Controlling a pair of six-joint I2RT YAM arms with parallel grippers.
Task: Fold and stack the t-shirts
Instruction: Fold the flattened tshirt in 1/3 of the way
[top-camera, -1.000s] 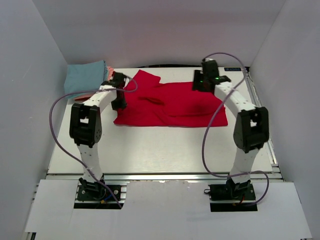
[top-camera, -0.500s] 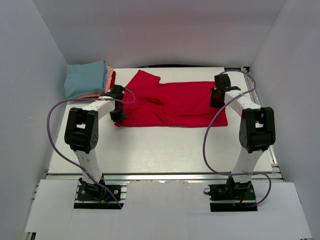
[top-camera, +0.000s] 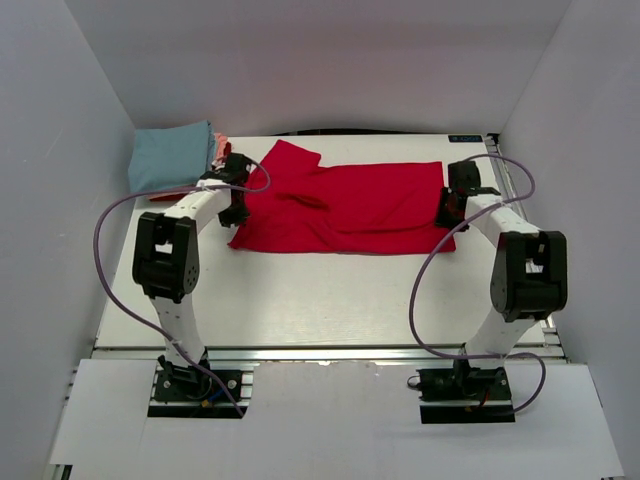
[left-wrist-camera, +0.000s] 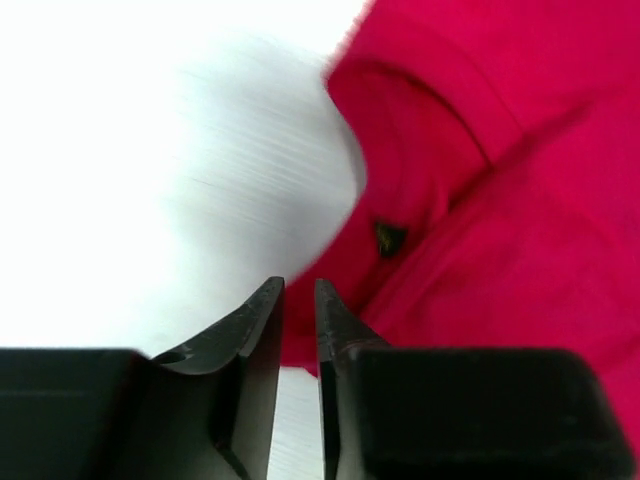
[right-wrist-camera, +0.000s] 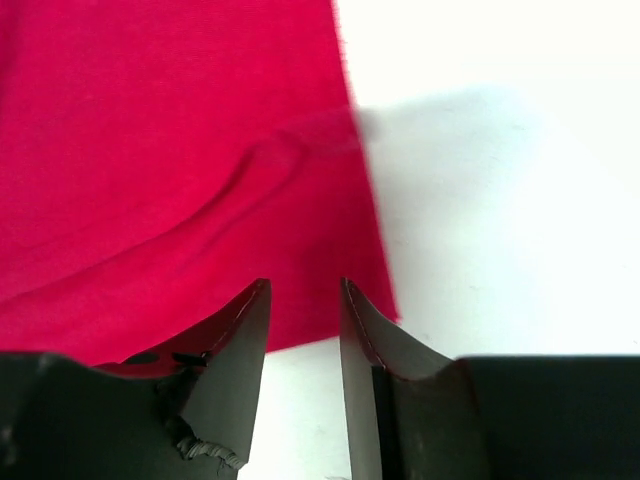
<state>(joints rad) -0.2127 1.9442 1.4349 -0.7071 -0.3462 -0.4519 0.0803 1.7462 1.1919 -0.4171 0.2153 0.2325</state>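
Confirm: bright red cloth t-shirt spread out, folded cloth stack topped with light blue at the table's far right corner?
No: the top external view shows the folded cloth stack topped with light blue at the far left corner. The bright red cloth t-shirt is spread out.

- Left arm (top-camera: 166, 256) — elbow raised, forearm reaching away from its base; left gripper (left-wrist-camera: 297, 292) angled downward, fingers only a narrow slit apart, nothing between them.
- Right arm (top-camera: 527, 276) — elbow raised, forearm reaching away likewise; right gripper (right-wrist-camera: 304, 290) angled downward, fingers parted somewhat wider, nothing between them.
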